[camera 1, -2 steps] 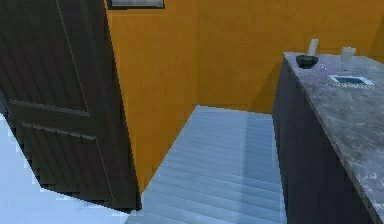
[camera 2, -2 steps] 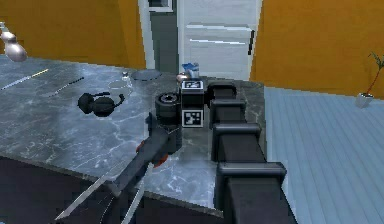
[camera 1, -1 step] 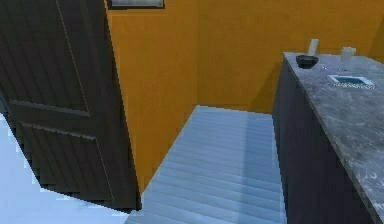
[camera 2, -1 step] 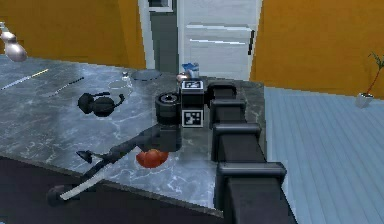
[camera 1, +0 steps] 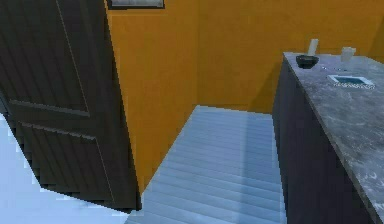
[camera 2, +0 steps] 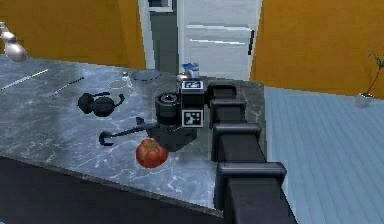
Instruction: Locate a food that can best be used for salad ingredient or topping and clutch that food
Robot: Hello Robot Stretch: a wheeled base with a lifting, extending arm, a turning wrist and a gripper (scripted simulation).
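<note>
A round red fruit (camera 2: 151,152), like a tomato or an apple, lies on the grey marble countertop (camera 2: 60,130). The dark arm bar (camera 2: 245,165) rises from the arm side view's bottom edge, with the white marker squares (camera 2: 192,101) at its far end. The gripper (camera 2: 116,133) reaches left of the squares over the counter, its thin fingers (camera 2: 106,138) just up and left of the red fruit. I cannot tell whether it touches the fruit or holds anything.
A dark rounded object (camera 2: 97,102), thin utensils (camera 2: 66,86) and a bottle (camera 2: 12,45) also lie on the counter. A white door (camera 2: 215,35) stands behind it. In the forward view, a dark door (camera 1: 60,100) is left, plank floor (camera 1: 225,160) ahead, and a counter with a bowl (camera 1: 307,62) right.
</note>
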